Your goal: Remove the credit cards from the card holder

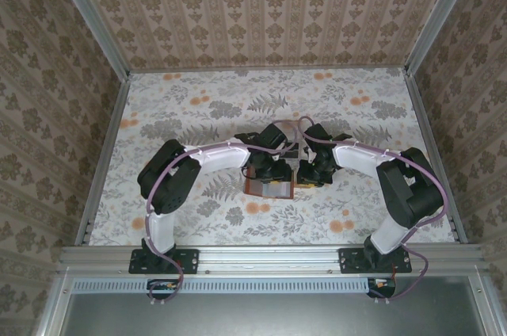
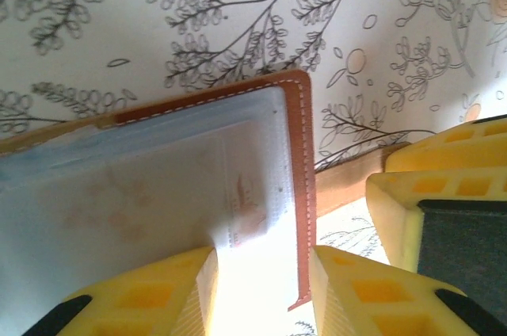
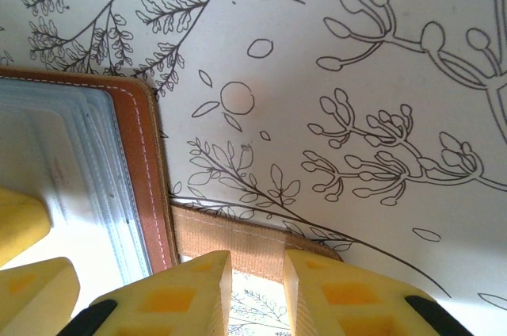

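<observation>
My left tool [image 2: 264,263], partly spread, straddles the flat brown leather card holder [image 2: 299,154] at its pale sleeve [image 2: 142,185]; my right tool [image 3: 257,263], narrowly parted, touches its tan strap tab [image 3: 238,237].

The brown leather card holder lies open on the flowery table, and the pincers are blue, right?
No: the left pincer and right pincer are yellow in both wrist views. The brown leather card holder does lie open on the flowery table.

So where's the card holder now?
Mid-table in the top view, the card holder lies open under the left hand, with the right hand at its right edge.
</observation>
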You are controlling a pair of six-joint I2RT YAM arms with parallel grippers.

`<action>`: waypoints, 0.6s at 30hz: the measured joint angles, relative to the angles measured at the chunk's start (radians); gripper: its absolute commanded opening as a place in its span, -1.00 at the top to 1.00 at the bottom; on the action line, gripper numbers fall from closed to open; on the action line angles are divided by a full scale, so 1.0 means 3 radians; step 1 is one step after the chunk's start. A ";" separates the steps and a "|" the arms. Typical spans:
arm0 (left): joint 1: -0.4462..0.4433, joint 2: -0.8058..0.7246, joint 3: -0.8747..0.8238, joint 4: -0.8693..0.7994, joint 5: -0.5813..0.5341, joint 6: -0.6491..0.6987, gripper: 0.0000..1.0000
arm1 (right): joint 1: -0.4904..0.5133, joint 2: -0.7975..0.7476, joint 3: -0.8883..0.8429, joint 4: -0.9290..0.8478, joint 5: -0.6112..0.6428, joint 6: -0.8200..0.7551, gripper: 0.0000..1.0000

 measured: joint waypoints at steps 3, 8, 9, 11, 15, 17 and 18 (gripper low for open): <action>-0.0003 0.0000 0.0075 -0.0172 -0.0130 0.0050 0.21 | 0.0000 0.0000 0.0000 0.0000 0.0000 0.0000 0.48; -0.0023 0.0000 0.0178 -0.0426 -0.0340 0.0127 0.18 | 0.0000 0.0000 0.0000 0.0001 0.0000 0.0000 0.48; -0.0025 0.0000 0.0198 -0.0477 -0.0381 0.0140 0.18 | 0.0000 0.0000 0.0000 0.0001 0.0000 -0.0001 0.48; -0.0041 0.0000 0.0230 -0.0567 -0.0456 0.0164 0.16 | 0.0000 0.0000 0.0000 0.0001 0.0000 0.0000 0.48; -0.0057 0.0001 0.0306 -0.0752 -0.0608 0.0216 0.15 | 0.0000 0.0000 0.0000 0.0001 0.0000 0.0000 0.48; -0.0066 0.0001 0.0348 -0.0832 -0.0688 0.0238 0.15 | 0.0000 0.0000 0.0000 0.0000 0.0000 -0.0001 0.48; -0.0066 0.0001 0.0366 -0.0865 -0.0720 0.0248 0.15 | 0.0000 0.0000 0.0000 0.0000 0.0000 -0.0001 0.48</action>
